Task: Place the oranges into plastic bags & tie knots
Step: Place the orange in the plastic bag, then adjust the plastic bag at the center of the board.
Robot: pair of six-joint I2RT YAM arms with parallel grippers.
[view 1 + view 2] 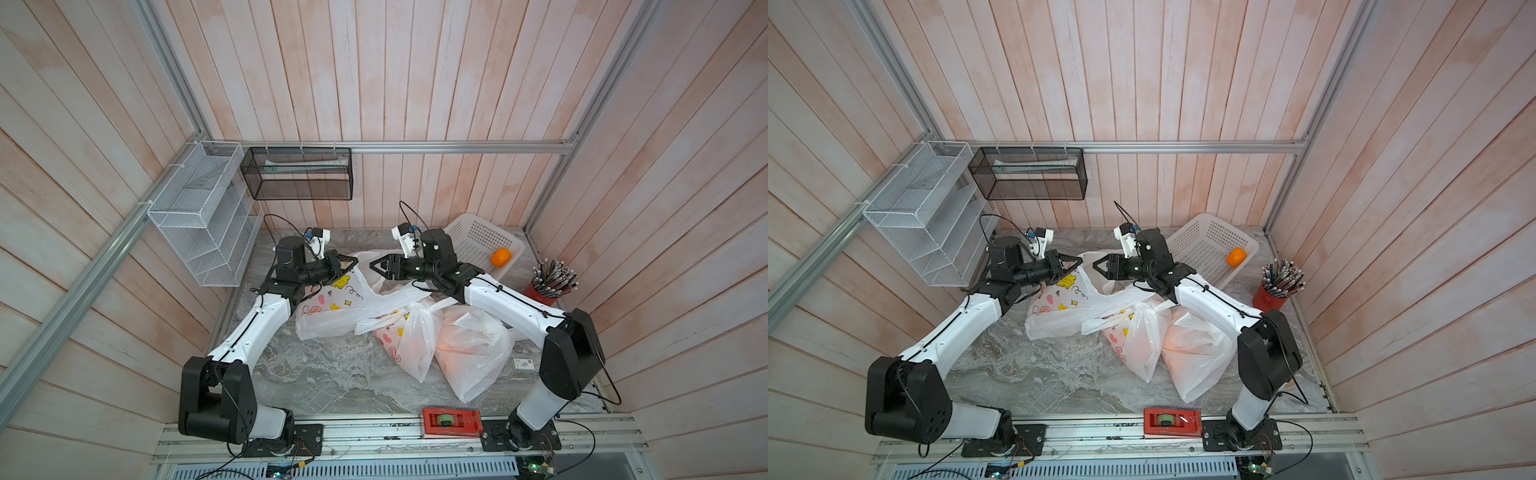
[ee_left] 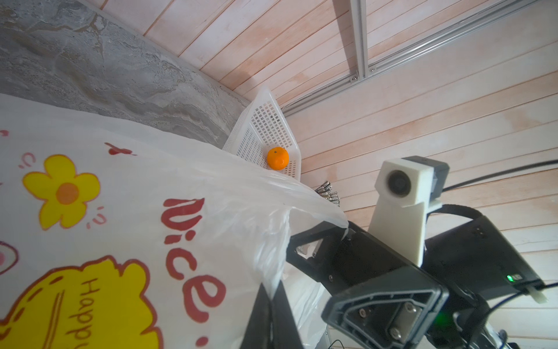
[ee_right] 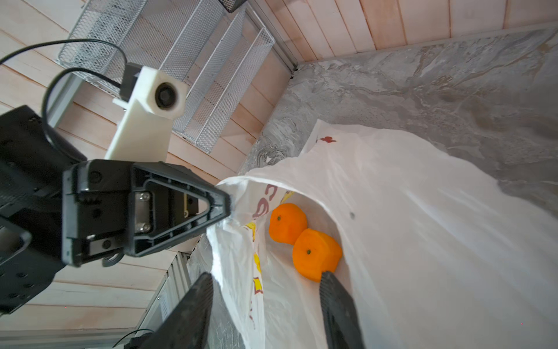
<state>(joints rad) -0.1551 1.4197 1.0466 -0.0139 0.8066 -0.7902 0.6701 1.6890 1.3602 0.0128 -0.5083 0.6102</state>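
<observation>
A printed plastic bag point(image 1: 332, 307) point(image 1: 1059, 307) lies at the back middle of the marble table. My left gripper point(image 1: 353, 262) point(image 2: 273, 297) is shut on its rim and holds the mouth up. Facing it, my right gripper point(image 1: 372, 266) point(image 3: 265, 276) is open at the mouth, with one finger inside the bag and one outside its printed wall. Two oranges point(image 3: 287, 222) point(image 3: 315, 253) lie inside this bag point(image 3: 392, 226). Another orange point(image 1: 500, 257) point(image 2: 277, 158) sits in the white basket point(image 1: 473, 237). Two filled bags point(image 1: 415, 345) point(image 1: 473, 349) lie in front; I cannot make out their knots.
A red cup of pens point(image 1: 548, 286) stands at the right edge. A red tape dispenser point(image 1: 451, 422) sits on the front rail. A white wire rack point(image 1: 199, 220) and a black mesh basket point(image 1: 297, 172) hang on the back-left walls.
</observation>
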